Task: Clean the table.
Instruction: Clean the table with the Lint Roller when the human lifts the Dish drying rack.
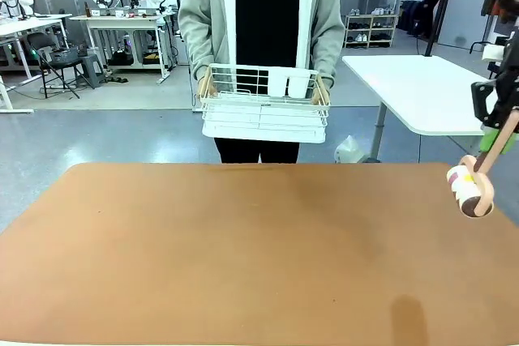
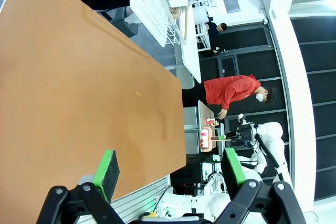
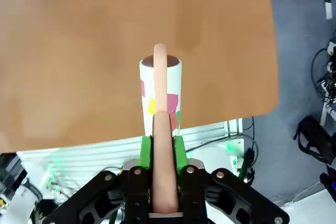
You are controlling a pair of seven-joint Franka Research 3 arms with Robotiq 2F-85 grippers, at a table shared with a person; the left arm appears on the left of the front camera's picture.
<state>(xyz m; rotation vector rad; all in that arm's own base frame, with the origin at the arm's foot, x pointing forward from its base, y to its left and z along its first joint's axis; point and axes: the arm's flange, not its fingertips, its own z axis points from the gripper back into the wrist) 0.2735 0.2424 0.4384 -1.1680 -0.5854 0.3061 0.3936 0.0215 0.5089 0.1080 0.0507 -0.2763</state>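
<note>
1. My right hand is clamped on the pink handle of a lint roller, whose patterned roll hangs over the near right part of the reddish-brown surface. It looks raised rather than pressed down.
2. My left hand hovers above the opposite side, pads spread wide and holding nothing.
3. Risk, as I judge it: the grip sits far back on a slim handle, so hard downward pressure could twist the roller between my pads.
4. A second risk: the roll hangs close to the right edge, and a stroke begun there could slip off the rim instead of rolling flat.
5. A person stands at the far edge, both hands carrying a white wire basket just beyond the rim; a long stroke forward would head toward it.
6. A smaller white-topped table stands behind at the right, well apart.
</note>
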